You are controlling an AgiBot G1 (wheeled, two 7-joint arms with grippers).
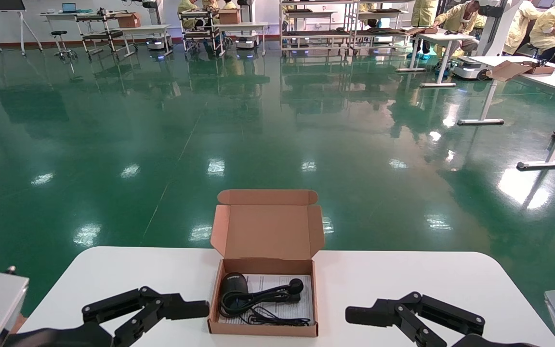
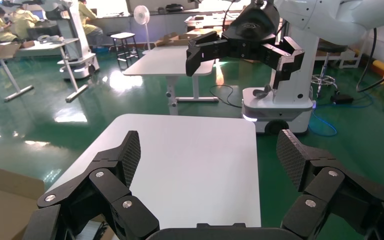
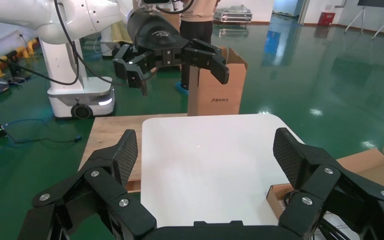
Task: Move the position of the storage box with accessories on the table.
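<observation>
Our left gripper hangs high over the near left part of the table, its fingers spread wide with nothing between them; in the left wrist view only bare white tabletop lies in the gap. Our right gripper mirrors it on the near right, fingers likewise parted and empty. Between the two sits the storage box, near the table's far edge and roughly centred, its hinged lid standing open toward the far side. Each gripper is well above the side walls of the box and, as far as we can tell, apart from it.

Inside lie the accessories: a black cylindrical device at the far left of the tray, coiled black cables trailing across it, and a white printed sheet underneath.

We judge that the move itself has not begun (the box sits square, with no gripper on it), so this is the approach step. Next we would need to bring the two grippers down and inward against the side walls, or close one on a wall, evenly enough that the light cardboard slides rather than twists, and gently enough that the loose contents stay inside.
</observation>
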